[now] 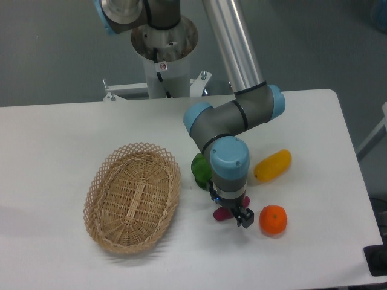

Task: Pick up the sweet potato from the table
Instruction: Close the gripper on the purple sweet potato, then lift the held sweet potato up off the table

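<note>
The tool [233, 212] is low over the sweet potato [220, 213], which lies on the white counter [54, 139] mostly hidden beneath it; its fingers are apart. An orange fruit [273, 220] sits just right, a wicker basket [133, 196] well left.

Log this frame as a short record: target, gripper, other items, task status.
target: sweet potato, lying on the table, mostly hidden by the wrist
gripper: gripper down over the sweet potato; open
other items: wicker basket to the left, green vegetable, yellow vegetable, orange fruit
task status: sweet potato not yet lifted
</note>
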Robot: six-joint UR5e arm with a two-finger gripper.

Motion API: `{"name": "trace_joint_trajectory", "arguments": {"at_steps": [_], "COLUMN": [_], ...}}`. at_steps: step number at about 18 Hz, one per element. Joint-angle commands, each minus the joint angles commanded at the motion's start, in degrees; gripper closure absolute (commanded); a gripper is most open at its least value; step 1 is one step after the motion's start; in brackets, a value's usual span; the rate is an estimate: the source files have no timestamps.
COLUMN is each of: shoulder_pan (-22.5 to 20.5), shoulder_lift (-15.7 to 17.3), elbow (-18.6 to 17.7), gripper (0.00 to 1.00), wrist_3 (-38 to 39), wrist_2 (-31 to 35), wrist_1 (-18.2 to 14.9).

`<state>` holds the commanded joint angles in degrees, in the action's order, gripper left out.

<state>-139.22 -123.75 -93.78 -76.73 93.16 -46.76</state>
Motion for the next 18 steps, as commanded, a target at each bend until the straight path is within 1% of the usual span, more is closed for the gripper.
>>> {"name": "trace_joint_trajectory", "arguments": {"at_steps": [3,4,5,10,13,18], "shoulder_pan": [0.0,0.0,0.0,0.0,0.0,-0.35], "shoulder_lift": [0.0,0.0,0.0,0.62,1.05,4.56], "elbow": [-0.26,-0.18,-0.18,0.35,0.79,1.76], "gripper": [0.32,0.36,0.44,0.6,0.63,0.63], "wrist_3": [-0.09,-0.09,-0.09,-0.35,-0.17,-0.79], "wrist_2": [0.0,0.0,0.0,0.0,0.0,-0.7], "wrist_1": [0.0,0.0,0.0,0.0,0.0,-0.53]}}
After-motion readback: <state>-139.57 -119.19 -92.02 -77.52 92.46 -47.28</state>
